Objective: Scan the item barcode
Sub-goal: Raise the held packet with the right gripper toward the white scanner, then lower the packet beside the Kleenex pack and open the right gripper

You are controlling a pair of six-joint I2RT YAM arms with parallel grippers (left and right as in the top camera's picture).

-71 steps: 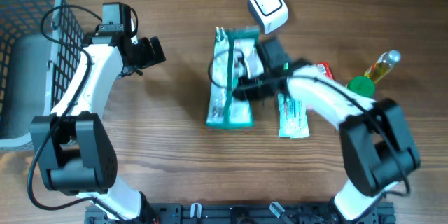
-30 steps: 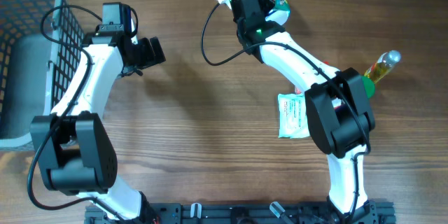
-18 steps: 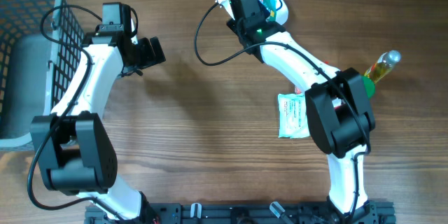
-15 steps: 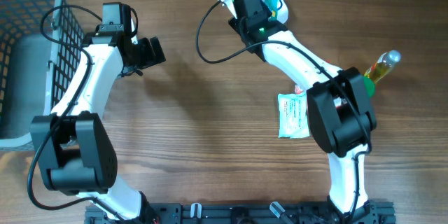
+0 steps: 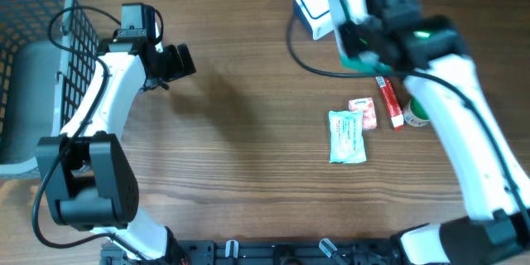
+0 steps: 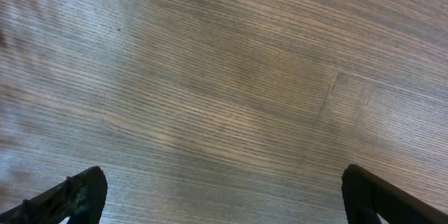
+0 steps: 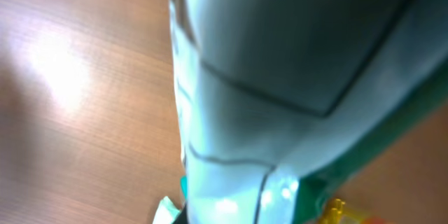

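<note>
Whereas a moment ago the right gripper (image 5: 362, 45) covered the scanner (image 5: 315, 4), it now rides raised just beside it, clamped on the packet (image 7: 280, 77); the scanning pass is probably done. Left gripper (image 5: 175, 62): wide apart, empty.

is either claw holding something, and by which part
The right claw is shut on the green-and-white packet; which part it grips is hidden. The left claw is open, empty.

Seeing a blurred pale packet (image 7: 280, 77) with a green edge crowding the right side, wooden table (image 7: 77, 126) showing at left.
</note>
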